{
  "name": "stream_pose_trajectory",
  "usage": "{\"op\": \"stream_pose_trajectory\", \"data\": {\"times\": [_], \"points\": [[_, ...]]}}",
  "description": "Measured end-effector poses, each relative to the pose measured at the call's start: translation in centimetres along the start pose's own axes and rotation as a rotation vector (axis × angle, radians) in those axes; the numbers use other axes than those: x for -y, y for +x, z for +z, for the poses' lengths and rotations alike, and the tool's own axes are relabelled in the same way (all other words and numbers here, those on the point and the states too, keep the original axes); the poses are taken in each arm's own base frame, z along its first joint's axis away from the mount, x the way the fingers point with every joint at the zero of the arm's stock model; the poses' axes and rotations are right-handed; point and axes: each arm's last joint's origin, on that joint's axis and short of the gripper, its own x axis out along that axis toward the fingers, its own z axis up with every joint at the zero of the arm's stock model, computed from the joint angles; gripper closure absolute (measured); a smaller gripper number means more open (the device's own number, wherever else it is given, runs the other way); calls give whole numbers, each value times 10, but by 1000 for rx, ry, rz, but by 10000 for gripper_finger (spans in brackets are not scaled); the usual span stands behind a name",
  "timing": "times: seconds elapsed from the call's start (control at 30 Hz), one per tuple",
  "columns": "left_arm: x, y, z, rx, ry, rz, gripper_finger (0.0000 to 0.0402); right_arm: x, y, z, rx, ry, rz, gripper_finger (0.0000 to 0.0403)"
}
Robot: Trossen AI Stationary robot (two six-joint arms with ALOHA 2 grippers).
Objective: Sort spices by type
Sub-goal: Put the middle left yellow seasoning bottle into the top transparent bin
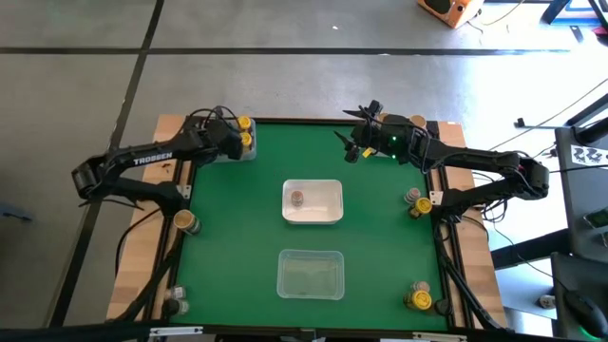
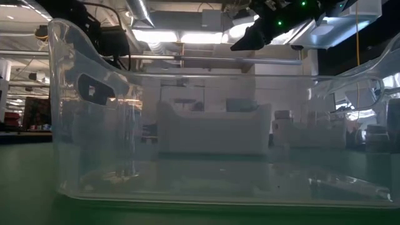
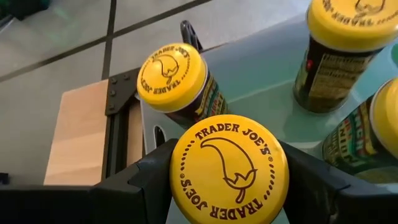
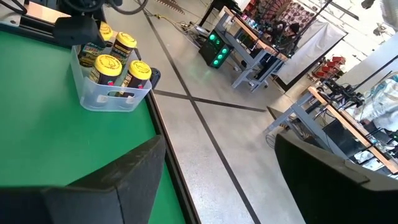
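Yellow-lidded jar [image 3: 229, 169] sits clamped between your left gripper's [image 3: 227, 186] fingers, over the small clear bin [image 4: 106, 96] at the table's far left corner. Release it tilted and it may knock its neighbours [image 3: 172, 77]. Lids read "TRADER JOE'S". Your right gripper [image 1: 353, 147] hangs open, empty.

Two black arms [image 1: 142, 161], white TROSSEN lettering, black cables, green LED

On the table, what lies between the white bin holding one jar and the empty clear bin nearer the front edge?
Nothing: in the high view only bare green mat separates the white bin from the clear bin.
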Motion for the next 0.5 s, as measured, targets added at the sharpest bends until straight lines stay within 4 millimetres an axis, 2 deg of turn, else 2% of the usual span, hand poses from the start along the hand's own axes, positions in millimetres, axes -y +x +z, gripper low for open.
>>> {"op": "stream_pose_trajectory", "data": {"times": [0.2,0.5], "points": [[-1,4,-6,-12,13,9,143,0,0,0,0,0,0,97],[-1,3,-6,-17,66,14,137,0,0,0,0,0,0,97]]}}
